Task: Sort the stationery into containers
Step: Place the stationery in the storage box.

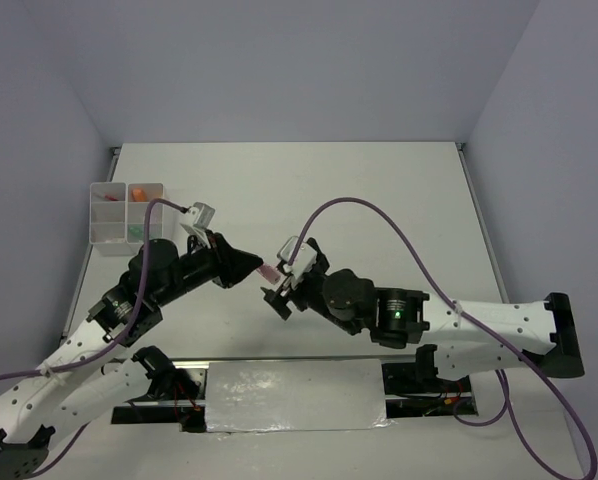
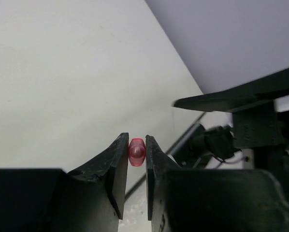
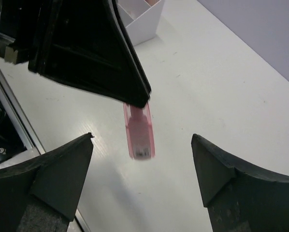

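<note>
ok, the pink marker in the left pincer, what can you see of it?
The pink marker is short, translucent pink plastic, flat-sided, with a small white-and-dark mark near its free end. The left pincer is shut on its other end, a finger on each side; end-on it looks rounded and reddish. It points at the open right pincer, which is not touching it, and appears held off the table.

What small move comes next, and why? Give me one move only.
Probably swing the left hand, shut on the translucent pink plastic marker, over toward the white four-compartment plastic box. The marker is pinched by one end, the right hand is open and clear of it, and the box stands on the left arm's side.
</note>
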`<state>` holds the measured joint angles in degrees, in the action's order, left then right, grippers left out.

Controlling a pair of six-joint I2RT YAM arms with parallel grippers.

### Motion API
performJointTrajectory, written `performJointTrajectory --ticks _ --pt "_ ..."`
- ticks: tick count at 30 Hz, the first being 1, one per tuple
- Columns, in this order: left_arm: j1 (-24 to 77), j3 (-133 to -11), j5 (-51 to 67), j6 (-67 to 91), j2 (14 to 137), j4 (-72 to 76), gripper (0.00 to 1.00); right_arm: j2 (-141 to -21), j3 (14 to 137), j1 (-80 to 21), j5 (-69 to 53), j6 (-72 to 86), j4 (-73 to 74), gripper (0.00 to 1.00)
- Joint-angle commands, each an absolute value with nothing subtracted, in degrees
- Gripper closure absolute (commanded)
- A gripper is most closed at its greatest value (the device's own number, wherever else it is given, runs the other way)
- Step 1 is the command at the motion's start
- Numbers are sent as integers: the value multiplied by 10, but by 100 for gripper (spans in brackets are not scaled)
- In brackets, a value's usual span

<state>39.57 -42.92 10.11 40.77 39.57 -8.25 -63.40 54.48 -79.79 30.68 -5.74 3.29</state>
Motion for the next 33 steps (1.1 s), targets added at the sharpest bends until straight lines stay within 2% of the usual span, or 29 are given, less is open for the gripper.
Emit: performJointTrajectory --ticks 1,3,7,8,9,10,12,15,21,24,33 --pt "397 -459 -9 371 390 -120 100 -579 526 -781 282 -34 11 10" --pt "397 -465 -77 378 394 -160 100 -556 506 -774 286 -26 14 10" --pt "383 -496 -316 392 445 -224 100 -483 474 -759 301 -13 21 9" --pt "370 -506 -344 399 461 -237 100 -475 469 -759 303 -11 23 9" --pt "347 -515 -356 401 498 -248 100 -469 464 -759 308 -8 25 9" --pt "282 -528 -352 401 516 -248 100 -464 463 -759 308 -6 32 9" --pt "175 -531 -292 408 555 -225 100 -466 461 -759 309 -2 39 9" --pt "107 -530 -307 454 584 -216 100 -464 450 -758 314 -2 44 9" --pt "22 -562 -381 479 633 -228 100 -433 417 -759 291 -2 33 9" --pt "-23 -543 -363 485 640 -177 100 -422 403 -759 284 -2 21 9" --pt "-47 -541 -386 513 699 -116 100 -438 399 -758 279 -4 19 9"
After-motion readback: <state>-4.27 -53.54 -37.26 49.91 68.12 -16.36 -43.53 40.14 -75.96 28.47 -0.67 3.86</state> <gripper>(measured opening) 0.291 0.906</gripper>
